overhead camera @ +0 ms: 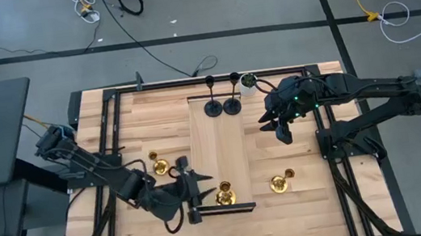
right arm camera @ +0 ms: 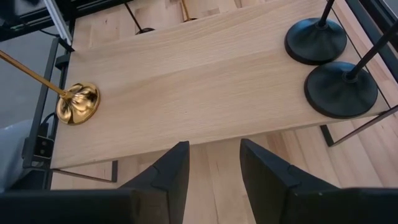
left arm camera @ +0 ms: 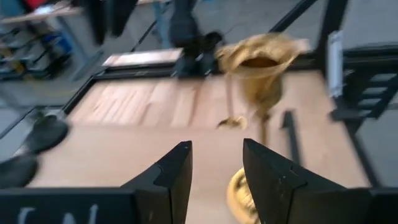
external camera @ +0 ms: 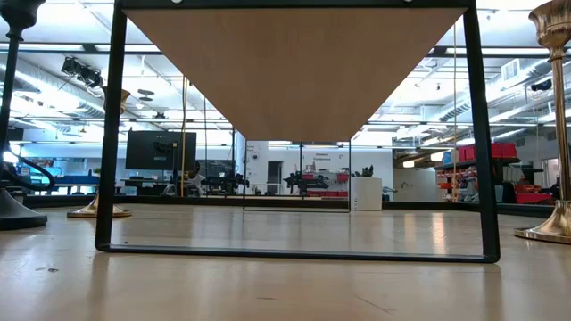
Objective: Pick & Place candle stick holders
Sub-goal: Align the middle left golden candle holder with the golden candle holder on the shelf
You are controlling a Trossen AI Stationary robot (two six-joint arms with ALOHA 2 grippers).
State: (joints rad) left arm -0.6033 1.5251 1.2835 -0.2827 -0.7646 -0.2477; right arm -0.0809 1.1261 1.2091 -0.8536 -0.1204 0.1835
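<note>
A raised wooden shelf [overhead camera: 218, 145] stands mid-table. Two black holders [overhead camera: 213, 108] [overhead camera: 232, 105] stand on their bases at its far end; they also show in the right wrist view [right arm camera: 315, 40] [right arm camera: 341, 89]. One brass-gold holder [overhead camera: 225, 196] stands at the shelf's near end. My left gripper [overhead camera: 202, 188] is open just left of it; its cup [left arm camera: 258, 62] and base [left arm camera: 236, 199] show close ahead of the fingers [left arm camera: 216, 168], with no touch visible. Gold holders stand on the table at left [overhead camera: 160, 167] and right [overhead camera: 280, 182]. A third black holder [external camera: 13, 205] shows left of the shelf. My right gripper [overhead camera: 282, 131] [right arm camera: 214, 168] is open and empty, right of the shelf.
A small white pot with a green plant [overhead camera: 248, 83] stands at the far edge beside the black holders. The shelf rests on a thin black frame [external camera: 107, 134] with open space beneath. The middle of the shelf top [right arm camera: 205, 74] is bare wood. A black rail frames the table.
</note>
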